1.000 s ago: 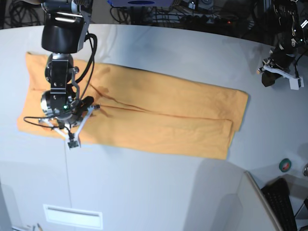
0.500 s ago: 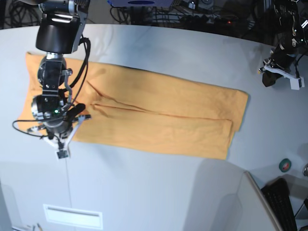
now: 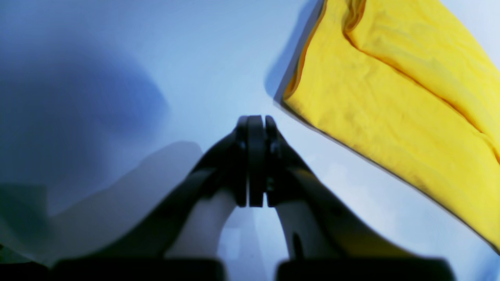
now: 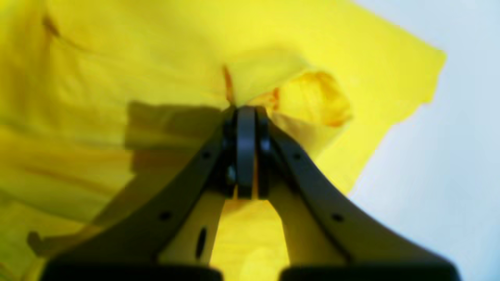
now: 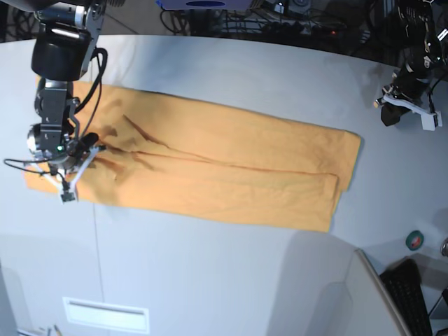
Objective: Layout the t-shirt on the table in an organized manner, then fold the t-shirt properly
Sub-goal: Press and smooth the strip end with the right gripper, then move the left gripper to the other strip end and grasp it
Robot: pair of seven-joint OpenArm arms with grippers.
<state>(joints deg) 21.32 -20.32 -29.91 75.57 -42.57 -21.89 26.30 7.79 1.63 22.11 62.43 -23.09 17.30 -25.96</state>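
T-shirt (image 5: 224,171) lying folded lengthwise into a long orange band across the desk (image 5: 231,77), one end stopping near the desk's far side edge (creases running along the band). Right gripper (image 4: 246,117) hovering over the shirt's opposite end, fingers (image 4: 245,152) clenched on a raised pinch of the fabric. Left gripper (image 3: 256,125) hanging over bare desk, just beside the shirt's near end, fingers (image 3: 254,164) pressed together, grasping nothing.

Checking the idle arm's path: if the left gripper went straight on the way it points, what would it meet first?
Probably bare table: the left gripper, jaws shut, points past the t-shirt, whose edge lies off to one side. Depth is unclear.
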